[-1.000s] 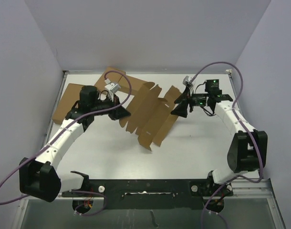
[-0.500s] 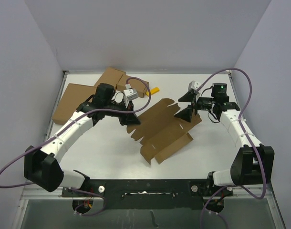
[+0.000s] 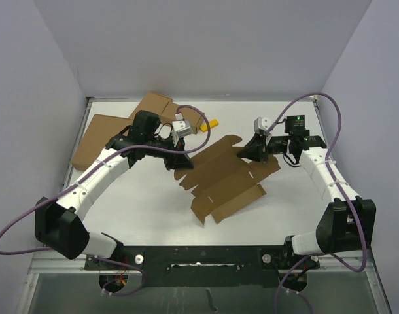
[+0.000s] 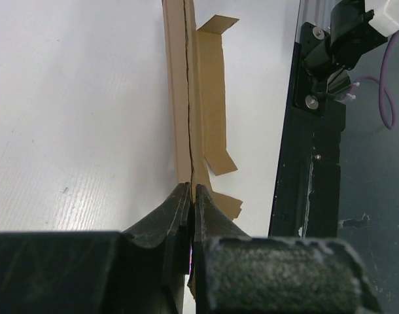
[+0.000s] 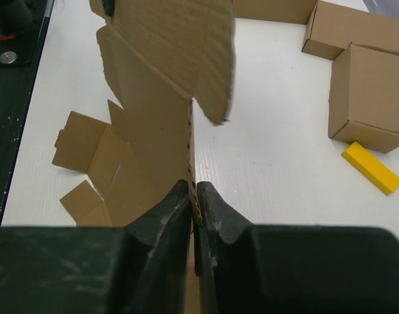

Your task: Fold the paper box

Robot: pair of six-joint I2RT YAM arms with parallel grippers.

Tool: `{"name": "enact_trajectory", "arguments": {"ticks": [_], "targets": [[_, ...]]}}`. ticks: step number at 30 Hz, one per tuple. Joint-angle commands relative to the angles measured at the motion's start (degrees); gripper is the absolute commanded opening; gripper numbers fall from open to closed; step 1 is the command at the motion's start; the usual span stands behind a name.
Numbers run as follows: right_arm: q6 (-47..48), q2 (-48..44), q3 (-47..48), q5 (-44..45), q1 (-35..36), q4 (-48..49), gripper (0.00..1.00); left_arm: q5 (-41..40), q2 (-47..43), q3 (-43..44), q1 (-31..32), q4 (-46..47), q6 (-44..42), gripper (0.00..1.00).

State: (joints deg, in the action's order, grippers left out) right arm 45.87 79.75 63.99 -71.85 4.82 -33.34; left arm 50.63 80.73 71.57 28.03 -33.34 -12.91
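The paper box is a flat brown cardboard blank (image 3: 227, 182) with cut flaps, held up in the air over mid-table. My left gripper (image 3: 182, 161) is shut on its left edge; in the left wrist view the sheet (image 4: 186, 98) runs edge-on away from the pinching tips (image 4: 191, 191). My right gripper (image 3: 249, 151) is shut on the blank's far right edge. In the right wrist view the corrugated edge (image 5: 190, 150) sits between the closed tips (image 5: 193, 186), and a rounded flap (image 5: 186, 46) stands up beyond them.
Folded brown boxes (image 3: 161, 106) and a flat cardboard sheet (image 3: 95, 139) lie at the back left, with a yellow block (image 3: 212, 123) beside them. The right wrist view shows those boxes (image 5: 368, 98) and the block (image 5: 371, 168). A black rail (image 3: 199, 256) lines the near edge.
My right gripper went from open beside the blank to shut on its far right edge. The left gripper carried the blank rightward, and it is now held flatter.
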Motion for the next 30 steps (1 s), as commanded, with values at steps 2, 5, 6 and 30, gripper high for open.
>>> {"name": "enact_trajectory", "arguments": {"ticks": [2, 5, 6, 30], "targets": [[7.0, -0.4, 4.0, -4.5, 0.0, -6.4, 0.0, 1.3, -1.5, -0.9, -0.1, 4.3, -1.9, 0.0], [8.5, 0.3, 5.3, -6.1, -0.2, -9.1, 0.0, 0.8, -4.8, -6.2, -1.1, 11.8, 1.9, 0.23], [8.9, 0.5, 5.7, -6.7, -0.5, -10.0, 0.0, 0.7, -6.7, -9.0, -1.6, 17.8, 4.0, 0.34], [13.0, 3.4, 8.7, -10.2, -1.1, -17.4, 0.0, 0.8, -11.7, -32.6, -7.3, 66.2, 29.7, 0.46]]}}
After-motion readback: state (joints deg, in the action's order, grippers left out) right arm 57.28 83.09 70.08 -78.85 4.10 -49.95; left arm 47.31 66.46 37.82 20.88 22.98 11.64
